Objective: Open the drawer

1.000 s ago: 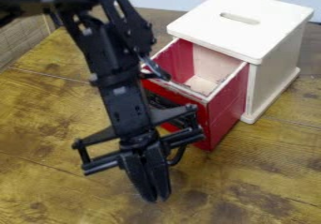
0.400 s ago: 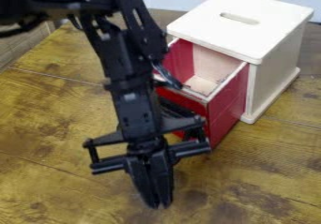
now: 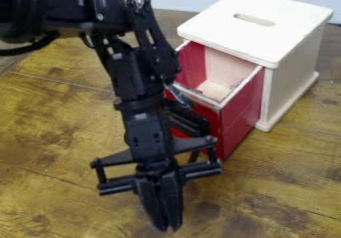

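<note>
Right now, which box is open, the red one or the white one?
The glossy red drawer, pulled out and showing inside; the cream-white wooden cabinet has only a top slot.

Drawer (image 3: 226, 108): glossy red outside, pinkish inner walls. Cabinet (image 3: 273, 33): cream-white, plain. Drawer floor: pale tan. Arm (image 3: 127, 73) and gripper (image 3: 166, 207): black throughout. Bench (image 3: 47, 132): brown wood with dark streaked grain and yellowish patches.

You're looking at a staged test bench rather than a lived-in room — a black robot arm (image 3: 134, 93) is reaching over a rough, knotty wooden tabletop (image 3: 47, 132). A toy-like cream-white cabinet (image 3: 266, 43) with a glossy red drawer (image 3: 213, 98) is sitting there as a prop — nothing domestic is showing around it.
</note>
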Tool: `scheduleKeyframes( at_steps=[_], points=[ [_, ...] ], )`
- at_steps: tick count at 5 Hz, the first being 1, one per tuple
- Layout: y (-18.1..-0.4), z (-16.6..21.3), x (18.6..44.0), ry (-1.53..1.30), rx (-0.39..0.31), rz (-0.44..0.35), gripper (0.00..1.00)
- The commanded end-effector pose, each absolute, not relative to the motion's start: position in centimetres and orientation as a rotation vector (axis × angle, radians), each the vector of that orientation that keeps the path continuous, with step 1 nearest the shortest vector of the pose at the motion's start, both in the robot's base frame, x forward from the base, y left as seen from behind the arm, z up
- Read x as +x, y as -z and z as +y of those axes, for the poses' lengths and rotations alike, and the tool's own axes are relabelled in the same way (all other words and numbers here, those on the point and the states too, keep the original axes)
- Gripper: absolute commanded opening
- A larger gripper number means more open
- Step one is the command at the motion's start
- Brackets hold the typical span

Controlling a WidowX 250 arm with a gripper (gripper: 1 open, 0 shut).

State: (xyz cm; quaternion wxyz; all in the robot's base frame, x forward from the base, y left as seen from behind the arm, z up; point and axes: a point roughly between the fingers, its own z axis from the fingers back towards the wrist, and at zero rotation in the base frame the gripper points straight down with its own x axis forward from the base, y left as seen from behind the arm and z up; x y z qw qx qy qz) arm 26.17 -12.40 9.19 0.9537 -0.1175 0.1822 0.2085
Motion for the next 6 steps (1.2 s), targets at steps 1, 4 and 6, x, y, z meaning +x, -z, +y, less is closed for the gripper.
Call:
scheduleKeyframes(
  at_steps=[1,4,6],
  points=[
    [-10.9,-12.3,26.1,-0.411,-0.241,0.323,0.00],
    [-13.3,-12.5,26.6,-0.373,-0.231,0.336,0.00],
    [-12.8,-11.4,26.8,-0.383,-0.249,0.351,0.00]
  ],
)
